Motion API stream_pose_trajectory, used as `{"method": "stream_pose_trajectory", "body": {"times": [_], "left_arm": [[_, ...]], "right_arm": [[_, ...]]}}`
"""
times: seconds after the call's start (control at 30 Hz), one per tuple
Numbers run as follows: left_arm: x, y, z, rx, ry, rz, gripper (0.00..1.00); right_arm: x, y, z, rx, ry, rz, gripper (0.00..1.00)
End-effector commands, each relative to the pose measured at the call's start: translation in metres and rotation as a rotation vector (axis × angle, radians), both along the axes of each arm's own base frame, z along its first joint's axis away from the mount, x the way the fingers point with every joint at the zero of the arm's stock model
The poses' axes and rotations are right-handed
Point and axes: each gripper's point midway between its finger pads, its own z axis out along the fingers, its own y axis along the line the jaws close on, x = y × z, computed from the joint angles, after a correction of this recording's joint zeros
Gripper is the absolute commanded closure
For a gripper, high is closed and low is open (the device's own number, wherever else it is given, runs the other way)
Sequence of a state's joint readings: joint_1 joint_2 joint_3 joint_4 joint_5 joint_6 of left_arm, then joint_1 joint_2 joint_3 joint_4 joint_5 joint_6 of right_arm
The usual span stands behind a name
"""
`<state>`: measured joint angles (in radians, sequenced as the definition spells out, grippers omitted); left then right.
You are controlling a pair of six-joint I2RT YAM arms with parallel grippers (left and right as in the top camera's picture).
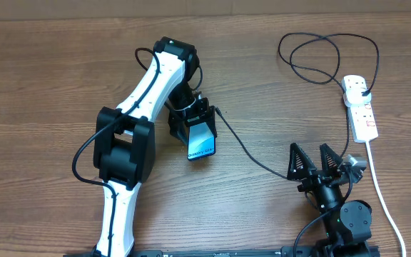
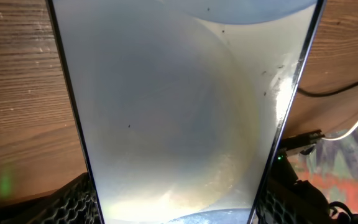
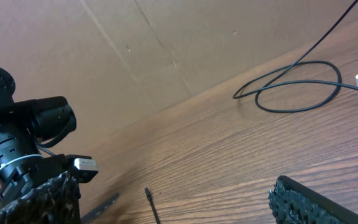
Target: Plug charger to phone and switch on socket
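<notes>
Left: the left claw (image 1: 195,123) is closed on the phone (image 1: 201,140), one finger on each long black edge. The phone's long axis runs from the far side toward the near edge of the counter (image 1: 41,78), leaning slightly. Its lit blue screen faces up. White writing at the near end seems to read "Galaxy"; the rest is too small to read. In the left wrist view the pale screen fills the frame. Whether the phone's near end touches the counter cannot be told.

Centre: the connector tip (image 1: 218,110) of the charger (image 1: 252,155) lies free on the counter, just beside the left claw. The thin black cable runs from it diagonally toward the right claw (image 1: 312,163), which is spread wide and holds nothing.

Right: the cable loops at the far side and ends in a white plug (image 1: 359,87) seated in the far end of the socket (image 1: 363,114). The socket's long axis runs far to near. Red switch marks show, but their lettering is unreadable. Its thick white cord (image 1: 381,193) leaves the near end.
</notes>
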<state>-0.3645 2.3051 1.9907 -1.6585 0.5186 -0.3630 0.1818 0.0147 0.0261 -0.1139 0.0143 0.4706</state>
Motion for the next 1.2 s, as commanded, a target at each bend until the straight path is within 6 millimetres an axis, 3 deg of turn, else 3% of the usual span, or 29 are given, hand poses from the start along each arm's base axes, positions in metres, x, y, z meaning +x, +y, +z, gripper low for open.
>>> {"method": "stream_pose_trajectory", "body": {"times": [0.0,0.2,1.17], "left_arm": [[0.003,-0.013,0.014,-0.093,0.006,0.025,0.96],[-0.001,-0.028,0.027,-0.162,0.088,0.118,0.95],[0.006,-0.018,0.026,-0.120,0.118,0.205,0.95]], "right_arm": [[0.000,-0.001,0.001,-0.006,-0.013,-0.004,0.00],[0.000,-0.001,0.001,-0.006,-0.013,-0.005,0.00],[0.000,-0.001,0.001,-0.005,-0.013,-0.004,0.00]]}}
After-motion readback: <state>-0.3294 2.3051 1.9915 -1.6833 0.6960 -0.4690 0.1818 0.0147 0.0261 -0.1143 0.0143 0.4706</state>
